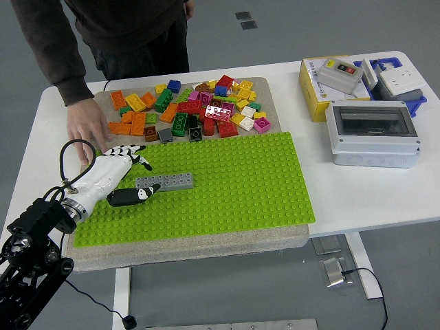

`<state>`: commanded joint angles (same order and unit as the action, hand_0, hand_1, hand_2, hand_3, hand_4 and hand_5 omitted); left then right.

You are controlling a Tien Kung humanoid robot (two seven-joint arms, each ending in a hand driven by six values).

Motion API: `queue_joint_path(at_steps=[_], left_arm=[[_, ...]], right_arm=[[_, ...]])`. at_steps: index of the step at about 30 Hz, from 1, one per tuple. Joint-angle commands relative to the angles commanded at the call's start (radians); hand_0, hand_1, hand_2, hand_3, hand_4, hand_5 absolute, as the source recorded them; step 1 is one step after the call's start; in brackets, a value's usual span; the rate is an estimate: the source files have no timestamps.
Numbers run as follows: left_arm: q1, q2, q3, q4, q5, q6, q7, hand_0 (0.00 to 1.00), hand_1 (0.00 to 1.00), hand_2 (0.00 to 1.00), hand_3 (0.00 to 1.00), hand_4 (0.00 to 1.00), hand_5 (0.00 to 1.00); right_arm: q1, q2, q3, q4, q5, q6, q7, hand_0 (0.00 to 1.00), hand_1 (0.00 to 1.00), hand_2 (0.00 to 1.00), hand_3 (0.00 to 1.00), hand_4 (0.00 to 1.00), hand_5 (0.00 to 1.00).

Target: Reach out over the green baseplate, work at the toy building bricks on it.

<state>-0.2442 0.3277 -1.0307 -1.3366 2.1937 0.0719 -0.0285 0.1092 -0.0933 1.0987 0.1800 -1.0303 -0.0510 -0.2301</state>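
One grey brick strip (165, 182) lies on the green baseplate (240, 179), long axis left-right. The left hand (113, 175) sits at its left end, fingers (135, 152) spread, thumb tip touching, gripping nothing. No right hand shows.

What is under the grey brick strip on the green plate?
The grey brick strip lies on the green baseplate, studs showing all round it. The left hand meets its left end, thumb alongside. Whether it is pressed down onto the studs is hidden.

No legible text anywhere, the print on the yellow box (315, 96) too small to read
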Motion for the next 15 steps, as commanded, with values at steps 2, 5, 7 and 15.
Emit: queue_joint_path(at_steps=[2,5,7,15], left_arm=[[-0.004,-0.003,0.008,0.014,0.001,0.005,-0.001,0.998,0.994,0.974,0.608,0.747,0.640],[-0.015,-0.013,0.016,0.056,0.004,0.015,-0.010,0.998,0.993,0.974,0.612,0.743,0.647],[-0.021,-0.020,0.018,0.084,0.005,0.025,-0.021,0.998,0.993,0.974,0.612,0.743,0.647],[-0.033,-0.044,0.014,0.177,0.007,0.050,-0.053,0.998,0.986,0.968,0.612,0.738,0.652]], right_arm=[[0.000,0.000,0.000,0.000,0.001,0.000,0.000,0.646,0.638,0.663,0.580,0.361,0.797],[0.000,0.001,0.000,0.000,0.001,-0.001,0.000,0.643,0.638,0.663,0.580,0.361,0.796],[0.001,0.002,0.000,0.000,0.001,-0.001,0.000,0.643,0.638,0.663,0.580,0.361,0.796],[0.001,0.004,0.001,0.000,0.003,-0.002,0.002,0.645,0.638,0.663,0.580,0.361,0.797]])
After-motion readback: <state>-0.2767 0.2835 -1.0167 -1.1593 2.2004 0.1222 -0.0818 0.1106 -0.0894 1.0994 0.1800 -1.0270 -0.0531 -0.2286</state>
